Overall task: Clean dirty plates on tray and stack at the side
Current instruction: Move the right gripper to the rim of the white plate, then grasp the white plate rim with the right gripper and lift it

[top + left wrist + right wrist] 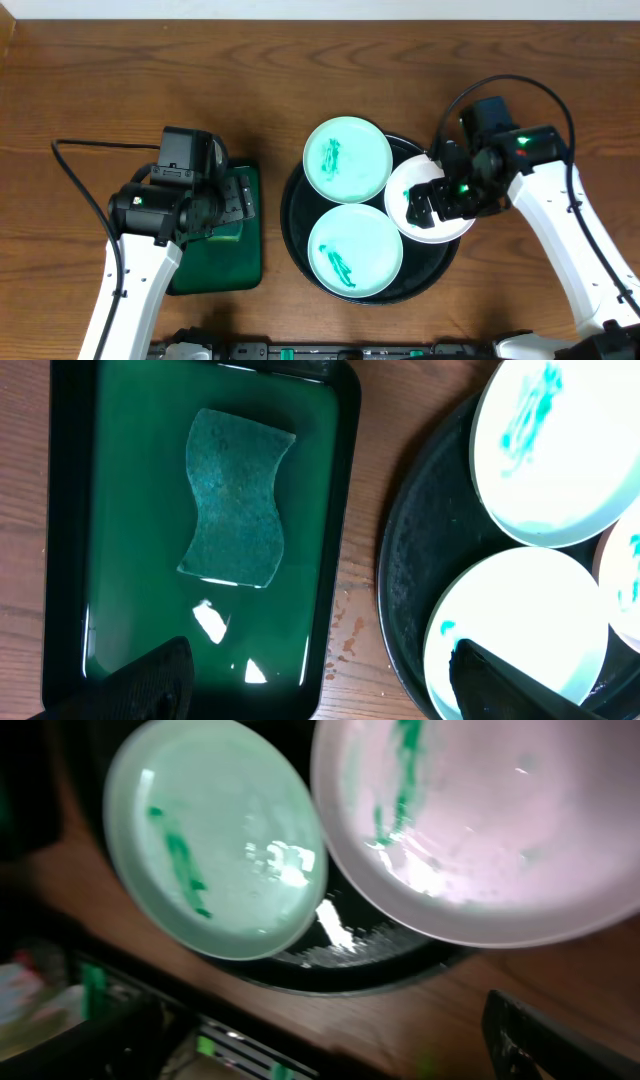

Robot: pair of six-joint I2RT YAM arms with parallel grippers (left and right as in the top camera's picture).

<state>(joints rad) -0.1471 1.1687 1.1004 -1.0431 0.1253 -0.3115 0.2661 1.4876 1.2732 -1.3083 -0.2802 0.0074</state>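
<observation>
Left fingers (pixel 236 196) hung spread wide over the green tray (pixel 130 610), pinching nothing, poised right above the sponge (pixel 237 498). That looked like the wiping tool, so a grab there seemed the likely next move. On the black tray (pixel 293 222) sat all three plates, each streaked green: two mint plates (pixel 347 158), and the white plate (pixel 398 183) lapping over the right rim. Right fingers (pixel 432 205) hovered above that white one, spread and empty, probably there to steady it. Nothing was stacked on the bench (pixel 120 60) yet
</observation>
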